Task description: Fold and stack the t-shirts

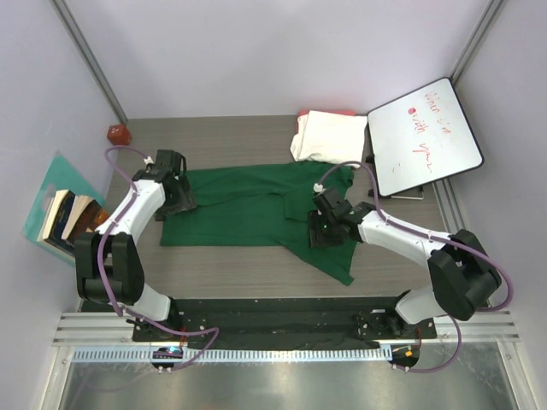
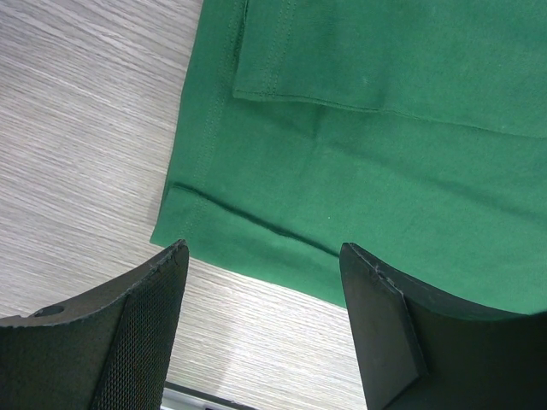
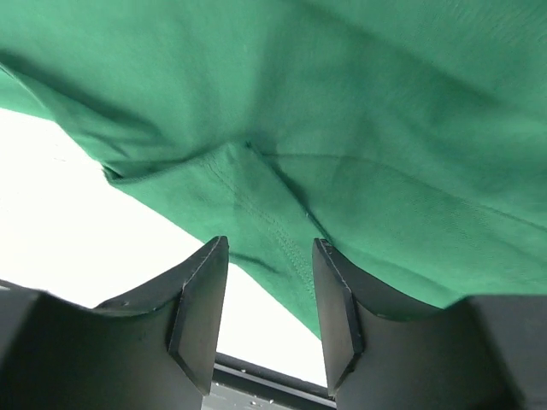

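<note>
We saw the dark green t-shirt [image 1: 256, 209] lying spread out mid-table [image 1: 222, 265], w/ the cream-white folded bundle [image 1: 329, 137] behind its right end, atop a red-pink cloth edge [image 1: 325, 113] & just beside the whiteboard [image 1: 425, 137]. The left gripper [image 2: 263, 256] sat low at the shirt's left hem corner, jaws apart w/ nothing clamped; the right gripper [image 3: 269, 248] was over the shirt's right part, jaws also apart, a stitched fold of green cloth reaching the gap, unpinched
</note>
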Robot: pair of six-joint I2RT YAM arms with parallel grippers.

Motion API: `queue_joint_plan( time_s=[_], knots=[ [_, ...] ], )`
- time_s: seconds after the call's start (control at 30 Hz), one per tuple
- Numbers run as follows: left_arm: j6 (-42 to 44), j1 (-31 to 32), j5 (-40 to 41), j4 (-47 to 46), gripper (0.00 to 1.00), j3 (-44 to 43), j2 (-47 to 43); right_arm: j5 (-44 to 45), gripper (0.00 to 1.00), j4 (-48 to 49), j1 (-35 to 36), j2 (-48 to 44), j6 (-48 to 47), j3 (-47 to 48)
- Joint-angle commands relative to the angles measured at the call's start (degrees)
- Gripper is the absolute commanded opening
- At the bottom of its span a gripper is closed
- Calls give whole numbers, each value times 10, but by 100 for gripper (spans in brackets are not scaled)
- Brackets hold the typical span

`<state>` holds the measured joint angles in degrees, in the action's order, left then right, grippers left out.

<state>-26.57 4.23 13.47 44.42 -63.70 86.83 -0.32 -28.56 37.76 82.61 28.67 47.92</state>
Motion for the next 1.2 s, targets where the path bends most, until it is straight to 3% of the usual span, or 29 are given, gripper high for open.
queue_joint_plan(
  time_s=[0.0, 0.43, 0.6, 0.83, 0.9, 1.17],
  knots=[
    [4, 5, 4, -14, 72, 0, 3, 35, 50, -4, 0, 3, -14, 27],
    [4, 6, 9, -10, 72, 2, 4, -13, 46, 39, -1, 59, -20, 5],
    [5, 7, 9, -11, 72, 2, 4, -18, 27, 39, 1, 48, -20, 2],
    [2, 10, 14, -7, 72, -3, 17, -12, 13, 18, 0, 23, -20, 5],
    [1, 10, 17, -5, 73, -5, 21, -8, 3, 11, 1, 14, -21, 7],
    [0, 10, 21, 1, 74, -9, 31, -16, 1, -1, 0, 7, -26, 16]
  ],
)
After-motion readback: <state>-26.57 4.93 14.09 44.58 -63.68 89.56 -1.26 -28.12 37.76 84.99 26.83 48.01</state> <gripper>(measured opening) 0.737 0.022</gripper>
